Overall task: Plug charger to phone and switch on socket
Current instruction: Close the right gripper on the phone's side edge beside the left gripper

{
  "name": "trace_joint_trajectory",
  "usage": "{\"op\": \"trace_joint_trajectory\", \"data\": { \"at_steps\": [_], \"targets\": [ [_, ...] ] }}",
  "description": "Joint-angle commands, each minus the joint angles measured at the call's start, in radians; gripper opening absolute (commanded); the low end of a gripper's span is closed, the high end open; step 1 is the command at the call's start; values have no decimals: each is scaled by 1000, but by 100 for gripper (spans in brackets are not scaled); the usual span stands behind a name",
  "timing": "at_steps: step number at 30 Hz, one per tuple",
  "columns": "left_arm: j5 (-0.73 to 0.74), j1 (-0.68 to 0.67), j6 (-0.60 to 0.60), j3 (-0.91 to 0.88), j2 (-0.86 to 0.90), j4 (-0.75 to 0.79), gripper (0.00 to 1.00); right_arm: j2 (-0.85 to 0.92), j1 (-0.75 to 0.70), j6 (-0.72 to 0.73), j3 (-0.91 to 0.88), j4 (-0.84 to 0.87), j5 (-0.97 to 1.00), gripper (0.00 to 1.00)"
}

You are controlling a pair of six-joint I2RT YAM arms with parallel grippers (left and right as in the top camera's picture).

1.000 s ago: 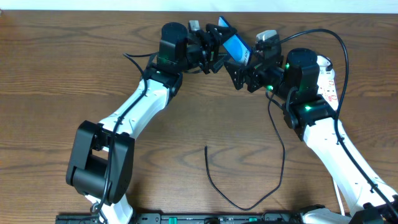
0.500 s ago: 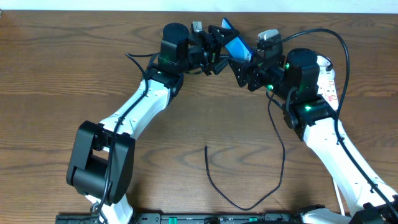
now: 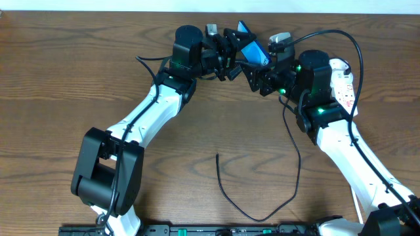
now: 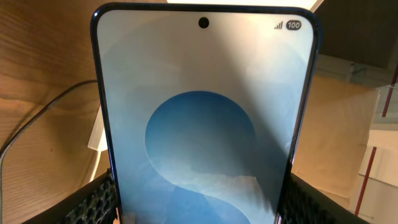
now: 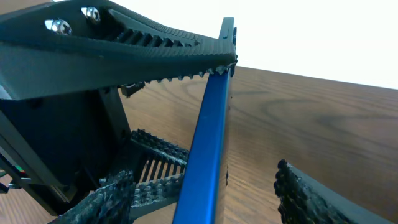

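Note:
The phone (image 3: 253, 50), blue-screened, is held tilted above the table at the back centre. My left gripper (image 3: 235, 52) is shut on its sides; in the left wrist view the phone (image 4: 199, 112) fills the frame between the jaws (image 4: 199, 205). My right gripper (image 3: 258, 73) is open, with its fingers (image 5: 202, 177) either side of the phone's blue edge (image 5: 208, 137) and not touching it. The charger (image 3: 259, 216), a thin black cable, loops over the front of the table with its free tip (image 3: 218, 156) lying loose. The socket (image 3: 346, 88), a white strip, lies at the right, partly under my right arm.
The table's far edge (image 3: 98, 13) runs just behind both grippers. A thick black robot cable (image 3: 351, 36) arcs over the right arm. The arm bases (image 3: 105, 177) stand at the front left and front right.
The left gripper and the phone have shifted slightly right. The right gripper has come closer around the phone. The charger cable has not moved.

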Motion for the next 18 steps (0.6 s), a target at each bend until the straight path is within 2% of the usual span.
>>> {"op": "trace_joint_trajectory", "data": {
  "at_steps": [1,9,18],
  "targets": [
    [20,-1,-1,10,-35,16,7,-2,9,15,17,3,4,68],
    [20,0,-1,10,-35,16,7,-2,9,15,17,4,4,52],
    [20,0,-1,10,-35,16,7,-2,9,14,17,4,4,50]
  ]
}}
